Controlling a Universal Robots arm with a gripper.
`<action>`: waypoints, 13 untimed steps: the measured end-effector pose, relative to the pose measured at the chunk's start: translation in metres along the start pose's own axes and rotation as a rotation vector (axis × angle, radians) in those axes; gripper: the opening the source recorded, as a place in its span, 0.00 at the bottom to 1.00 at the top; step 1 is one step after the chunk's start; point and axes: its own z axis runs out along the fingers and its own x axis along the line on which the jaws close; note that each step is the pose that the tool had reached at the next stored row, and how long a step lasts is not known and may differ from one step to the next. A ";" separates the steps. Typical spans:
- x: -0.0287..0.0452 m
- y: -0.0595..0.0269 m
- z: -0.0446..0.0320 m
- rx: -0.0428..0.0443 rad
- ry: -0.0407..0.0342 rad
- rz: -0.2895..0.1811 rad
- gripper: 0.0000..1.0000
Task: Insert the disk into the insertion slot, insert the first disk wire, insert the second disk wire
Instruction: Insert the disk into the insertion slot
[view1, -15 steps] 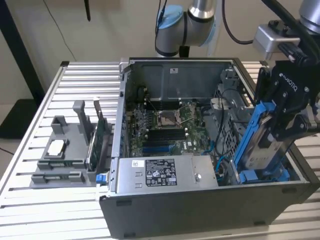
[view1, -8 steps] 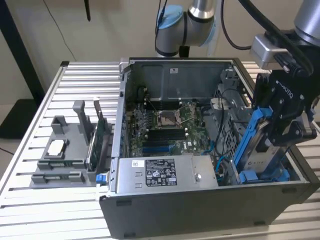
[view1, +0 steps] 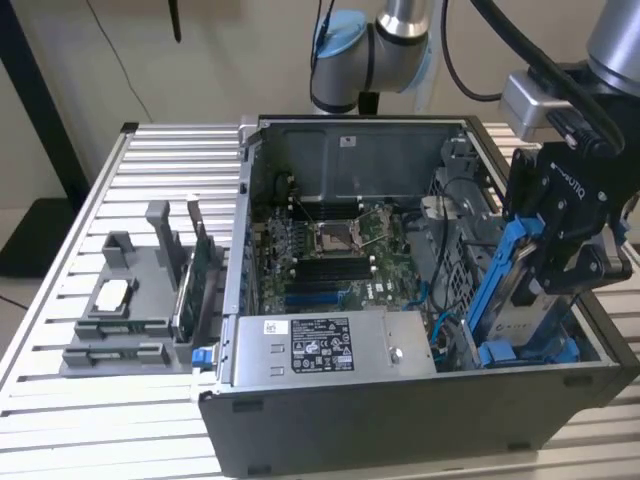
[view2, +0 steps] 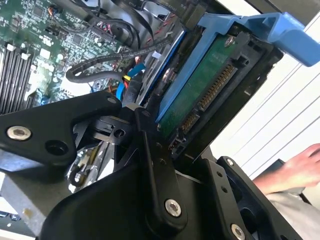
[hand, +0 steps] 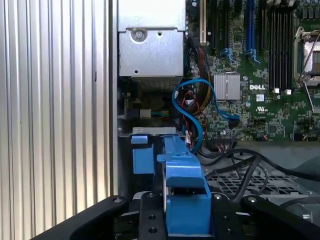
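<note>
- The end effector (view1: 556, 268) is clamped on the disk (view1: 517, 305), with one finger on each side of its blue carrier frame; the first wrist view shows the grip (hand: 183, 220) on the frame (hand: 185, 182).
- The disk is tilted and held over the computer case (view1: 400, 420) at the exterior view's right end. Its lower end reaches down toward the insertion slot (view1: 565, 352), and I cannot tell whether it touches the blue rails there.
- In the second wrist view the disk's green circuit board (view2: 200, 95) and its connector edge are exposed.
- A blue cable (hand: 174, 97) loops loose beside the motherboard (hand: 260, 100), near the disk's frame.
- The power-supply box (view1: 320, 345) sits along the case's front wall.
- A grey parts holder (view1: 130, 320) stands on the slatted tabletop (view1: 60, 330), at the exterior view's left of the case.
- A person's hand (view2: 295, 170) rests outside the case.
</note>
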 end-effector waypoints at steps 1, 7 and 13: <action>0.0000 0.0000 0.0000 -0.0001 -0.0001 0.000 0.34; 0.0000 0.0000 -0.0002 0.0000 -0.0004 0.000 0.46; 0.0000 0.0001 -0.0026 0.0000 -0.0001 0.000 0.46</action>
